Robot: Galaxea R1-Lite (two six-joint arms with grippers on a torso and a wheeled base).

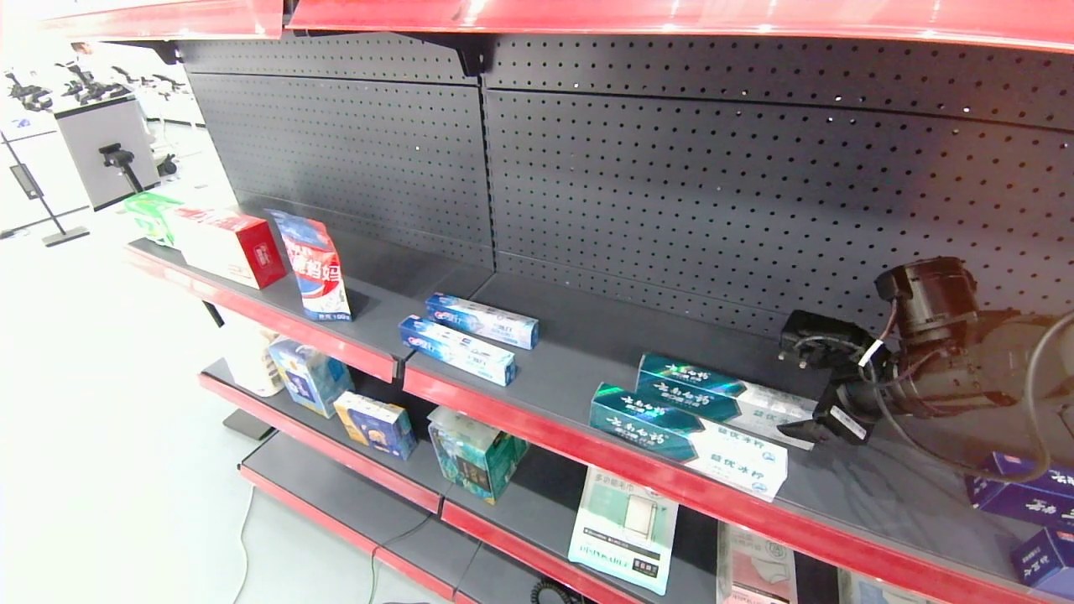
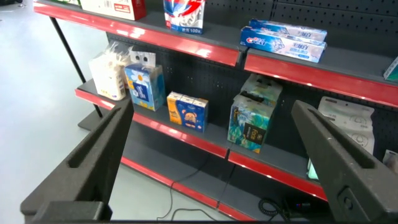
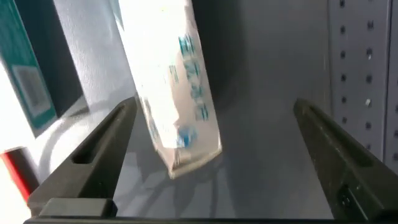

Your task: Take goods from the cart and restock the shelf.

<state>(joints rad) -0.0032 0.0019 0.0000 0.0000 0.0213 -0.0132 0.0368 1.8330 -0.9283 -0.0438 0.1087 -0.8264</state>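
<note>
- A dark shop shelf (image 1: 604, 335) with red front edges and a black pegboard back (image 1: 713, 184) carries two teal-and-white toothpaste boxes (image 1: 688, 438). They lie side by side near the front edge, right of centre.
- The right gripper (image 1: 810, 387) sits over the shelf at the white end of the rear box (image 1: 730, 396). In the right wrist view its jaws stand wide apart with that box end between them, nearer one finger. They grip nothing.
- The left gripper (image 2: 211, 107) hangs before the lower shelves, jaws spread wide and empty.
- Farther left on the same shelf lie two blue-and-white toothpaste boxes (image 1: 460, 351), a standing pouch (image 1: 317, 264) and a red-and-white carton (image 1: 231, 246).
- Dark blue boxes (image 1: 1019, 486) sit at the shelf's right end.
- The lower shelf (image 1: 541, 491) holds boxed and bagged goods above a pale floor (image 1: 101, 403).
</note>
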